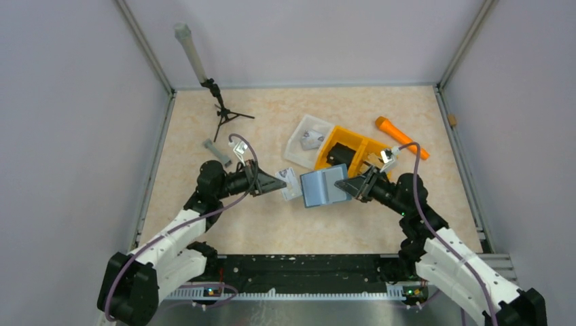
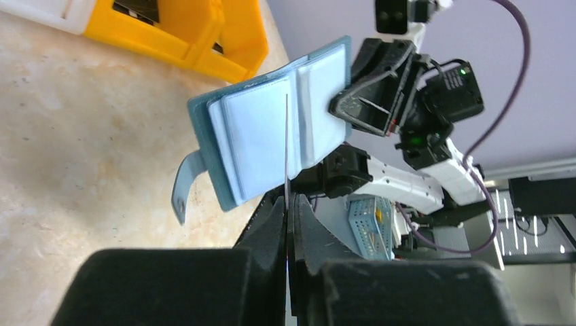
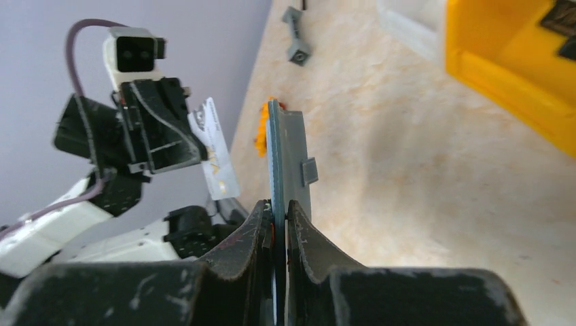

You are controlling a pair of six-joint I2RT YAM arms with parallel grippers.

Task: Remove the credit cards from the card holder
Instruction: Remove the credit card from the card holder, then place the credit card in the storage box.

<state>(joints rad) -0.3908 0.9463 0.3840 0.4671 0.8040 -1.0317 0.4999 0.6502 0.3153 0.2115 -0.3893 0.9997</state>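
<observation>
Left gripper (image 2: 288,210) is pinched fully closed on a white credit card (image 3: 219,157), gripped by one end and seen edge-on from its own wrist camera. Right gripper (image 3: 275,207) has its jaws nearly together, clamped on the edge of the teal card holder (image 1: 322,188). The holder is spread open and held up over the middle of the table (image 1: 272,231), its light blue inside facing the left arm and its strap tab hanging loose. The card sits just beside the holder's left edge, out of its pockets. An orange bin (image 1: 336,140) and a white tray (image 1: 297,139) lie just behind.
</observation>
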